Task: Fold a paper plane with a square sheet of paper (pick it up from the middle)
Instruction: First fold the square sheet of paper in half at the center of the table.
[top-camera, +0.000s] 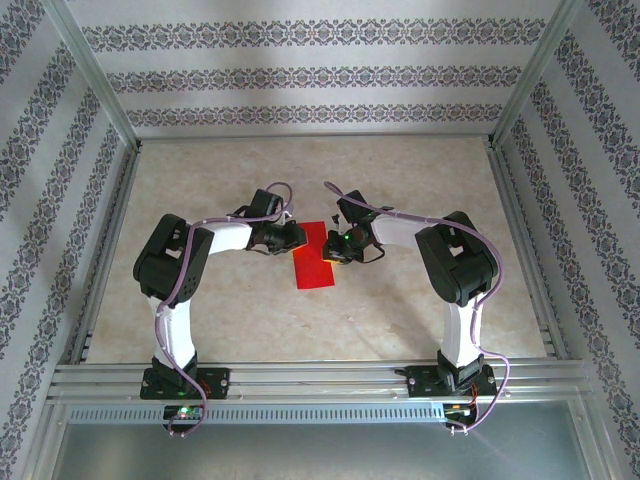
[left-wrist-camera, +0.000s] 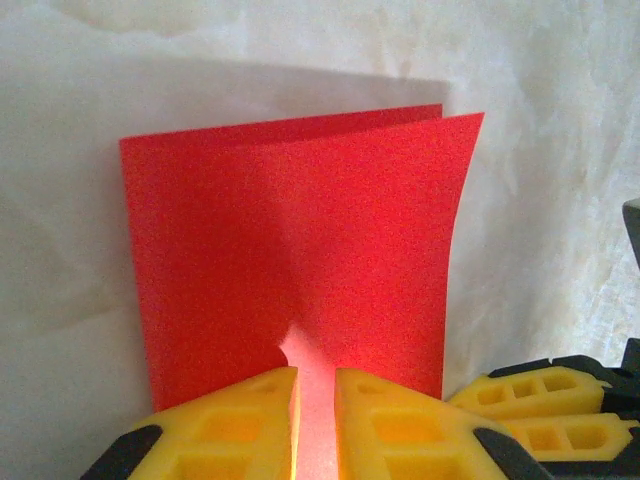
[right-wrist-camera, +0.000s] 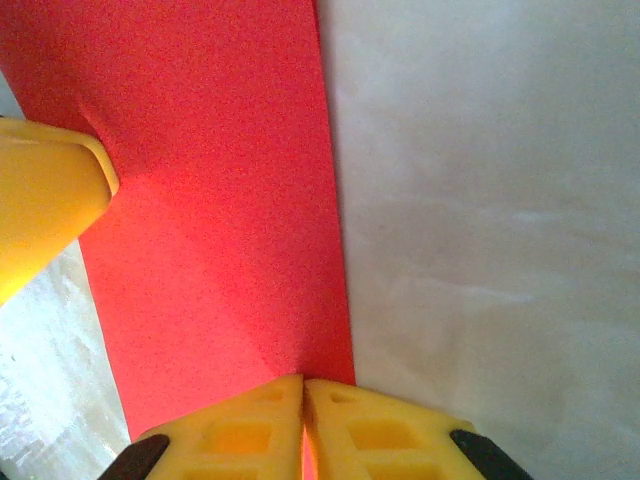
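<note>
Left wrist view: left gripper pinches the near edge of the folded square sheet of paper; right gripper seemingly nips its opposite edge.

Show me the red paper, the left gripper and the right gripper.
red paper (left-wrist-camera: 300, 230), left wrist view, middle of its folded top layer.
left gripper (left-wrist-camera: 316, 378), left wrist view, midway between its jaws.
right gripper (right-wrist-camera: 303, 388), right wrist view, midway between its jaws.
</note>
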